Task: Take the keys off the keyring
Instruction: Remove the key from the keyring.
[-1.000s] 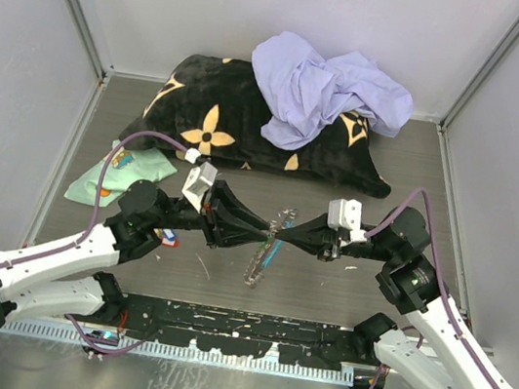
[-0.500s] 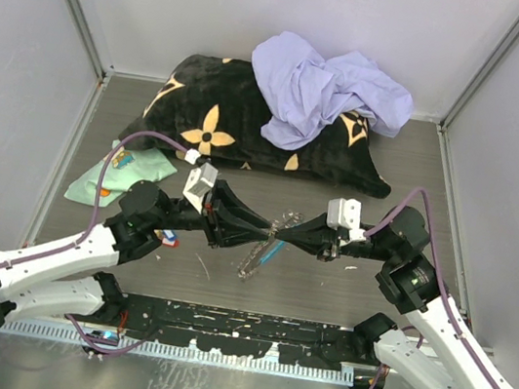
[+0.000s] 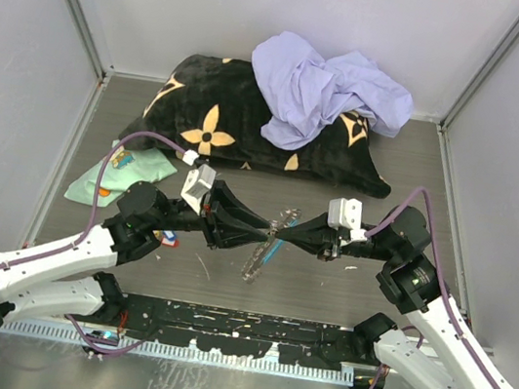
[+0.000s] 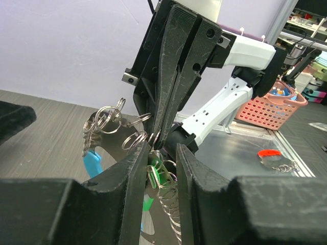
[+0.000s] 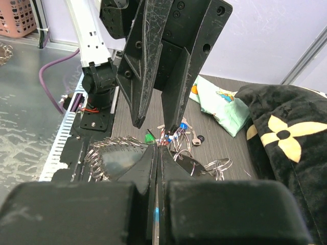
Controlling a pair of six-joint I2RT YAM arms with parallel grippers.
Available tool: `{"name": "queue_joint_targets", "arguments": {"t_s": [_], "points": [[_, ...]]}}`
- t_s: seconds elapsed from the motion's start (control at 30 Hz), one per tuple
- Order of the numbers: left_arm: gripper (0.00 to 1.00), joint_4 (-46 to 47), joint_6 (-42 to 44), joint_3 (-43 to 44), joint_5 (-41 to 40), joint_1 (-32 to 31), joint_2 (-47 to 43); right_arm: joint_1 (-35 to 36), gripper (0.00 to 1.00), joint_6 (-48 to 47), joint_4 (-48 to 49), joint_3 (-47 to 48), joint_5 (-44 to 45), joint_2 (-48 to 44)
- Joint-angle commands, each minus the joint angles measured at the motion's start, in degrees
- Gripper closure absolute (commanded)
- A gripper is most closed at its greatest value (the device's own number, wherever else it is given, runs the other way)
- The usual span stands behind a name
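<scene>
From the top view, my left gripper (image 3: 256, 226) comes in from 9 o'clock and my right gripper (image 3: 285, 230) from 3 o'clock, tips almost meeting. The keyring (image 3: 256, 261) is between them, its ring-edged metal plate trailing toward 7 o'clock.

On the left wrist view, my own jaws stand narrowly apart with split rings between them, one green tag showing. I cannot tell whether the pads bite. The light-blue crescent (image 4: 92, 162) hangs at 9 o'clock.

On the right wrist view, my jaws are pressed together, nipping a wire ring of the cluster at their tip.

I judge this bundle light, limp and slippery: the plate will swing and the small stiff rings will twist. I'd grip a ring's flat face close to its split, never the plate.
</scene>
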Motion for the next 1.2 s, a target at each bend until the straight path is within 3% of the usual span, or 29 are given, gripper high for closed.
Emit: {"name": "queue_joint_targets", "arguments": {"t_s": [0.0, 0.17, 0.67, 0.83, 1.03, 1.17], "points": [[0.70, 3.2, -0.5, 1.0, -0.4, -0.3, -0.3, 0.2, 0.99, 0.3, 4.6, 3.1, -1.0, -0.2], [0.78, 3.4, -0.8, 0.6, -1.3, -0.3, -0.6, 0.2, 0.99, 0.3, 4.1, 3.4, -1.2, -0.2], [0.79, 2.8, -2.8, 0.1, -1.3, 0.6, -1.2, 0.1, 0.99, 0.2, 4.1, 3.4, -1.0, -0.3], [0.86, 2.4, -3.2, -1.3, -3.1, 1.2, -2.8, 0.1, 0.99, 0.2, 4.0, 3.4, -1.1, -0.2], [0.75, 1.3, -2.7, -2.0, -3.3, 1.3, -3.8, 0.1, 0.99, 0.2, 4.1, 3.4, -1.2, 0.3], [0.74, 2.7, -3.2, -1.5, -2.1, 1.2, -3.0, 0.1, 0.99, 0.4, 4.4, 3.6, -1.3, 0.4]]}}
